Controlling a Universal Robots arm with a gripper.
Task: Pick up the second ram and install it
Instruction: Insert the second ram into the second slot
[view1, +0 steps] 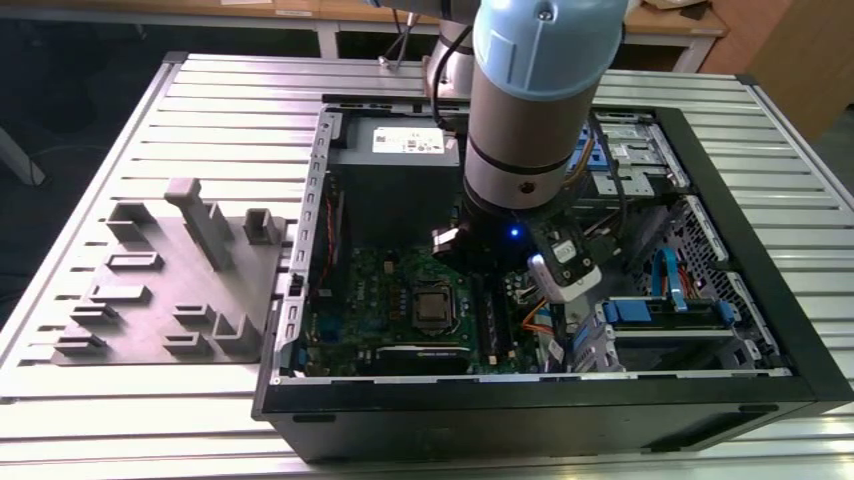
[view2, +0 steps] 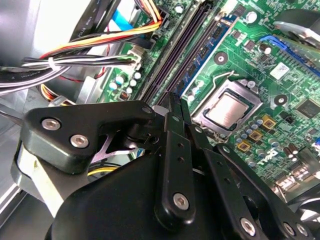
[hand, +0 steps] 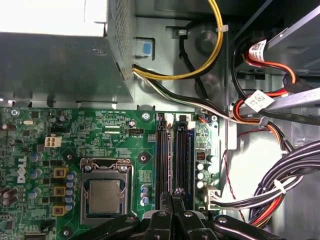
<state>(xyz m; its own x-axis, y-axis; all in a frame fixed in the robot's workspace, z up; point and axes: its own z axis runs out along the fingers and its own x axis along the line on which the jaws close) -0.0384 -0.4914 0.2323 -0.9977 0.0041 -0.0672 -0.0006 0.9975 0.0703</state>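
Seating step, I judge: the tool (hand: 175, 192), pressed together, sits over the second ram (hand: 183, 150), apparently slotted at three o'clock of the processor socket (view1: 434, 306) in the exterior view. Seating calls for straight, even pressure.

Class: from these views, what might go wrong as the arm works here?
The black gripper hangs right over the narrow black memory slots; slight misalignment may scrape the green motherboard or the silver processor socket. Bundled coloured cables run close beside the slots and might snag.
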